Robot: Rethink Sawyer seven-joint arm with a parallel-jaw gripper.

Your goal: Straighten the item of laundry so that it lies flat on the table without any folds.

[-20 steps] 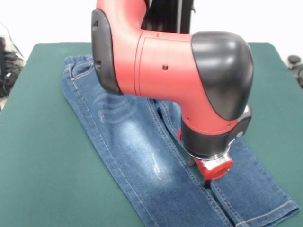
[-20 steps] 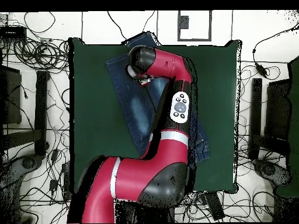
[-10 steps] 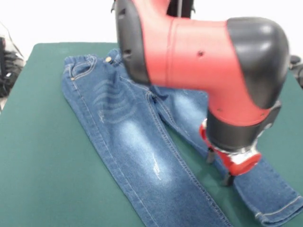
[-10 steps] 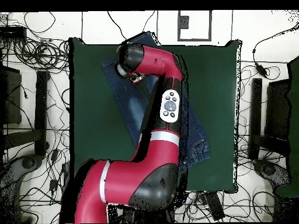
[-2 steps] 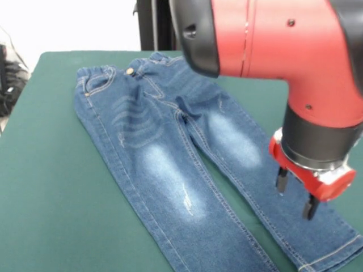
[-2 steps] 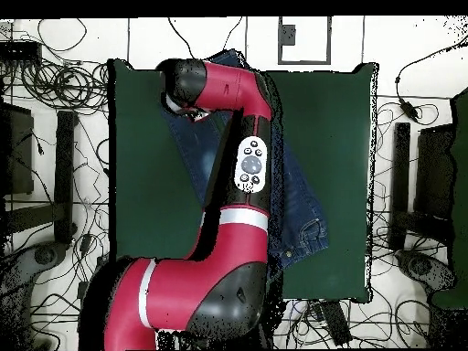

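denim fills the middle of the shot, the jeans spread face up on the green table, waistband and brass button toward the far end, two legs running diagonally down to the near edge. the gripper hangs over the lower part of one leg, its two dark fingers parted with clear air between them and nothing held; whether the tips touch the cloth cannot be told, though they look to sit just above it. a narrow wedge of green shows between the legs below the crotch, so the pair reads as opened out rather than bunched. the faded patches on both thighs lie smooth, the hem of the leg under the gripper shows near the bottom corner, and the other leg runs out of frame at the bottom edge, its hem unseen. from overhead the red arm crosses most of the garment, leaving only denim either side of it plus the waistband end near the robot's side, so that view neither confirms nor denies stray creases. judging by the front view, most of the job looks done: no fold-overs are visible, only light rippling below the pockets. what may remain is a check of the hidden hem and a small tug if anything is tucked under.
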